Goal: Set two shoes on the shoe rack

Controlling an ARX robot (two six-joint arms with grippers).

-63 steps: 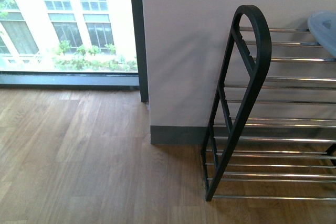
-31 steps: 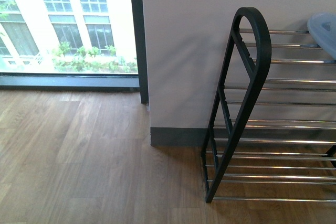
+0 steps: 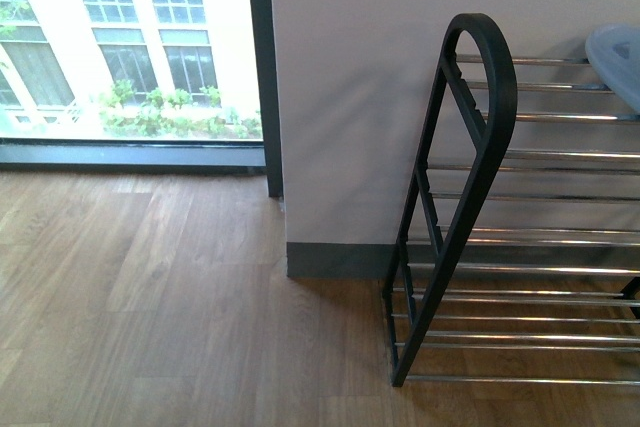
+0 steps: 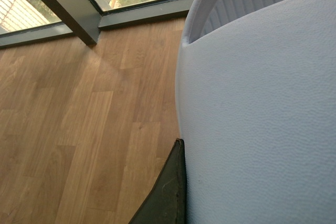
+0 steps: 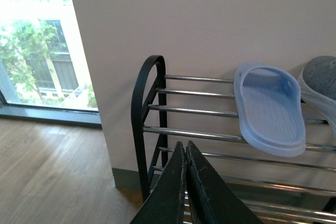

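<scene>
On the shoe rack point(image 5: 210, 129) top shelf we see one grey shoe point(image 5: 321, 85) at the right edge beside a blue slipper point(image 5: 270, 109); the second shoe is at our left gripper. Our right gripper point(image 5: 185, 153) hangs closed and empty before the rack's left end; our left gripper point(image 4: 168, 192) presses a white thing point(image 4: 262, 119), its grip unclear.

On my left the wooden floor point(image 3: 150, 287) is lying bare up to the window point(image 3: 130, 42). The shoe rack point(image 3: 470, 197) is standing against the wall point(image 3: 360, 97), its rounded black end frame blocking a sideways approach. On top, a blue slipper point(image 5: 270, 108) and a grey shoe point(image 5: 320, 90) are taking room; the rods left of the slipper are lying bare.
</scene>
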